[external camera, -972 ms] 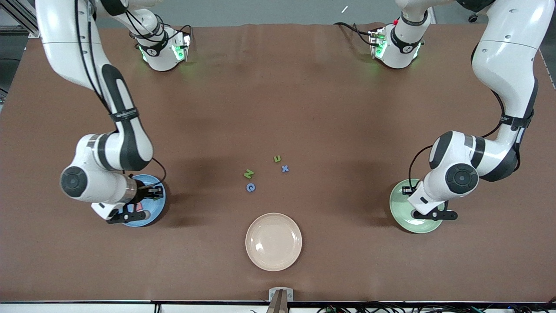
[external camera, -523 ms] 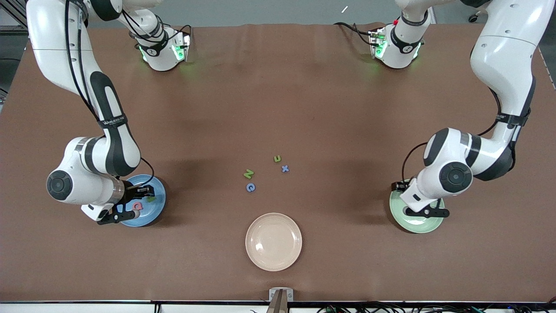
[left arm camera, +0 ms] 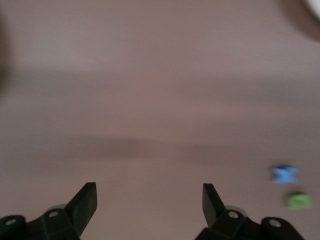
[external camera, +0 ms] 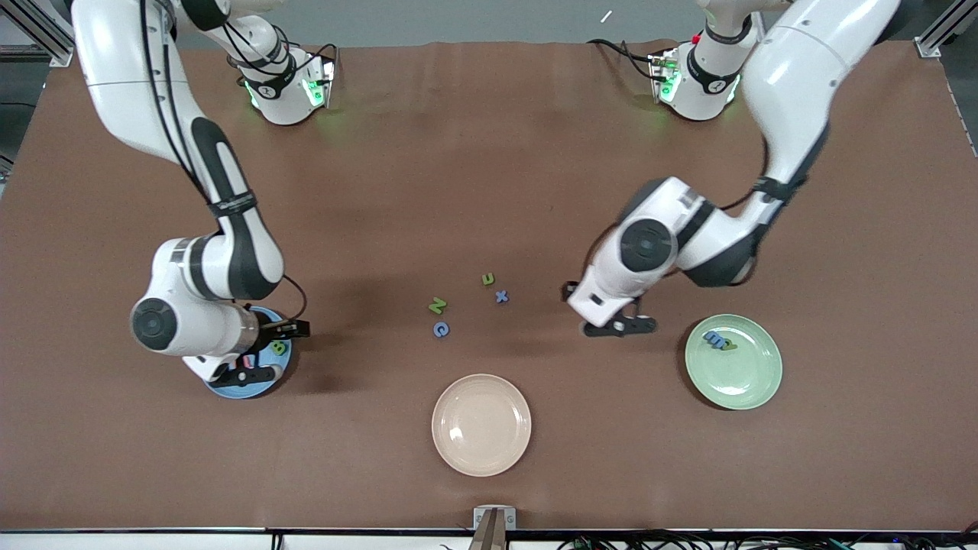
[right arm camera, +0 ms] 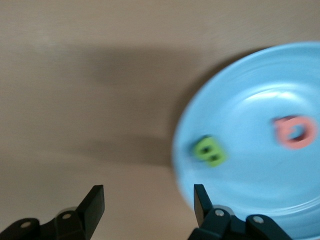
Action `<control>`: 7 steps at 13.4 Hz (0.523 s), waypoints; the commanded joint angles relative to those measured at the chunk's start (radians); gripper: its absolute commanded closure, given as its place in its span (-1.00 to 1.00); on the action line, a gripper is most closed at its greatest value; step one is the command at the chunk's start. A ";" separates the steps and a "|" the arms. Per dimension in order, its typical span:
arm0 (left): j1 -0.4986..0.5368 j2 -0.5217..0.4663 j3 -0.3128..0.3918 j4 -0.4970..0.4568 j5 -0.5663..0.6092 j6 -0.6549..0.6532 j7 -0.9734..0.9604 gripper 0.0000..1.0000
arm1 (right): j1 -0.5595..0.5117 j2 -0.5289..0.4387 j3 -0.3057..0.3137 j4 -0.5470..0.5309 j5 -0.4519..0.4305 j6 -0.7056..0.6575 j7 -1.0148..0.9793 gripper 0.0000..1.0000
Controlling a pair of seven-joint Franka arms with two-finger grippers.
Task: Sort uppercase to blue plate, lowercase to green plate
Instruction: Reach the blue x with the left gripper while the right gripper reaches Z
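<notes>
Looking down from the front view, the brown table carries three plates. The blue plate lies toward the right arm's end, mostly covered by the right gripper, which hangs low over it with its jaws parted and empty; a green B shows on the plate's rim area beside the gripper. The green plate lies toward the left arm's end, with a blue m and a green p touching each other on it. The left gripper is over bare table between that plate and the loose letters, jaws apart, holding nothing. Near the table's middle lie a green u, a blue x just beside it, a green N and a blue G, all apart from each other. A cream plate sits nearer the camera than those four.

From the left wrist view, two dark fingertips stand wide apart over blurred brown table, with the blue x and green u off to one side.

From the right wrist view, the jaws are spread and empty at the blue plate's edge; the green B and a pink Q lie in the plate.
</notes>
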 commanded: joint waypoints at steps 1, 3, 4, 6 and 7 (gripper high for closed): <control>-0.063 0.066 0.014 0.015 0.000 0.156 -0.166 -0.78 | 0.107 -0.037 -0.003 -0.027 0.015 -0.007 0.205 -0.61; -0.140 0.125 0.037 0.043 -0.003 0.250 -0.294 -0.64 | 0.204 -0.031 -0.004 -0.027 0.033 0.017 0.413 -0.61; -0.213 0.164 0.078 0.104 -0.004 0.258 -0.421 -0.57 | 0.242 -0.028 -0.004 -0.034 0.044 0.057 0.496 -0.61; -0.364 0.203 0.202 0.191 -0.012 0.257 -0.578 -0.49 | 0.306 -0.018 -0.004 -0.057 0.050 0.143 0.673 -0.61; -0.416 0.205 0.256 0.202 -0.020 0.257 -0.597 -0.41 | 0.340 -0.010 -0.004 -0.064 0.050 0.175 0.752 -0.62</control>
